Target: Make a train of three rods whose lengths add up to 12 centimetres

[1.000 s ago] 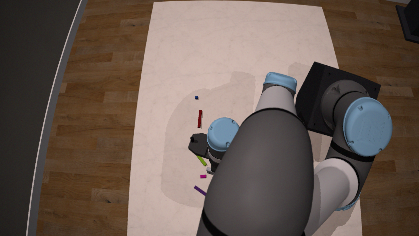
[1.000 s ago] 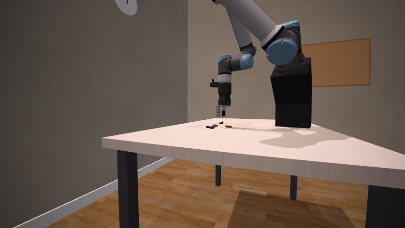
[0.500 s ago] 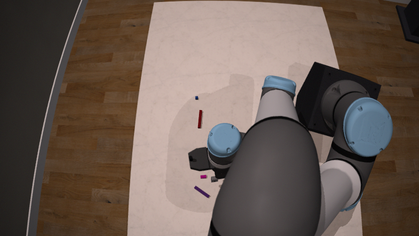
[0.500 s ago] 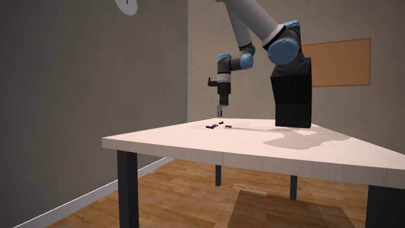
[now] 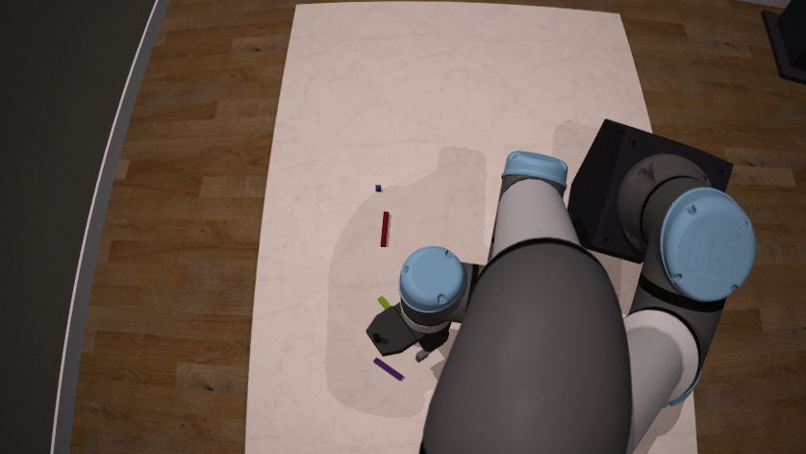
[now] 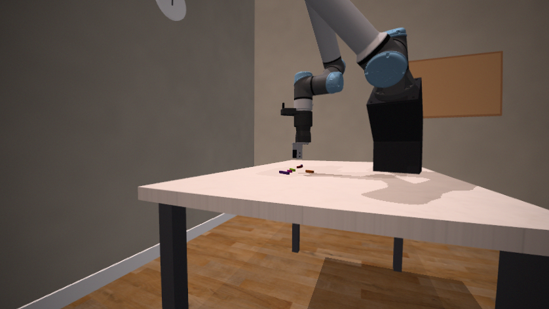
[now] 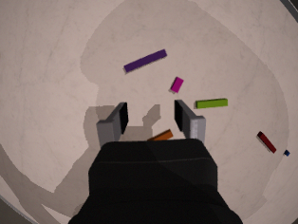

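My gripper (image 7: 151, 110) (image 6: 297, 152) is open and empty, hanging above the table. In the wrist view an orange rod (image 7: 161, 135) lies below, between the fingers and partly hidden by the gripper body. A magenta rod (image 7: 176, 84) lies just ahead of the right finger. A purple rod (image 7: 145, 61) lies further ahead on the left, and a lime rod (image 7: 211, 103) lies right of the right finger. A red rod (image 7: 267, 141) and a small blue rod (image 7: 287, 153) lie far right. In the overhead view I see the purple rod (image 5: 388, 368), the lime rod's end (image 5: 384, 302), the red rod (image 5: 384, 228) and the blue rod (image 5: 378, 188).
The arm's black base (image 5: 631, 186) stands at the table's right side. The arm's big links (image 5: 530, 315) hide part of the table's near right area in the overhead view. All rods lie apart from each other.
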`<state>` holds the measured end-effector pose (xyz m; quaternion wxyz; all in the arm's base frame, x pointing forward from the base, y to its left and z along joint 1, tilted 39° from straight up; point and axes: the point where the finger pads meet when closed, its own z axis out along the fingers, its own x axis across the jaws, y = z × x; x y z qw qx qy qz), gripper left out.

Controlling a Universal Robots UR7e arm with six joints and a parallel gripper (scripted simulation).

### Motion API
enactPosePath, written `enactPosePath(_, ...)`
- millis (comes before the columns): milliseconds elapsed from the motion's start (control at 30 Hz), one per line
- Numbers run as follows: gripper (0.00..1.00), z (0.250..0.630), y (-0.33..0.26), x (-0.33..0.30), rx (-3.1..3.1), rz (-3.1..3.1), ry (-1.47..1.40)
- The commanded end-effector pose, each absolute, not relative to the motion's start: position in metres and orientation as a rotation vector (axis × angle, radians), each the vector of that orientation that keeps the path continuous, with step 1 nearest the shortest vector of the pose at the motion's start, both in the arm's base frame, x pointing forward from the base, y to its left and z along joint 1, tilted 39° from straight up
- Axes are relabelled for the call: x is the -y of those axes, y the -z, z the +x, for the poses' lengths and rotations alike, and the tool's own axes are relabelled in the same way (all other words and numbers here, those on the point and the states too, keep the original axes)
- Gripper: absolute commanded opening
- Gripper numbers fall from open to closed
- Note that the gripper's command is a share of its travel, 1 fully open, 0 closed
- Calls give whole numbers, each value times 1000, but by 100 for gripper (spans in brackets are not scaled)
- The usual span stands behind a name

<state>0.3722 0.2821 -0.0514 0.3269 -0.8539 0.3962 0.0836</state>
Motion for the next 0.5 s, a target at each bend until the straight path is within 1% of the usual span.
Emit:
enactPosePath(0, 100, 370, 48, -286, -905, -2288, -168)
enactPosePath(467, 100, 368, 46, -288, -831, -2313, -140)
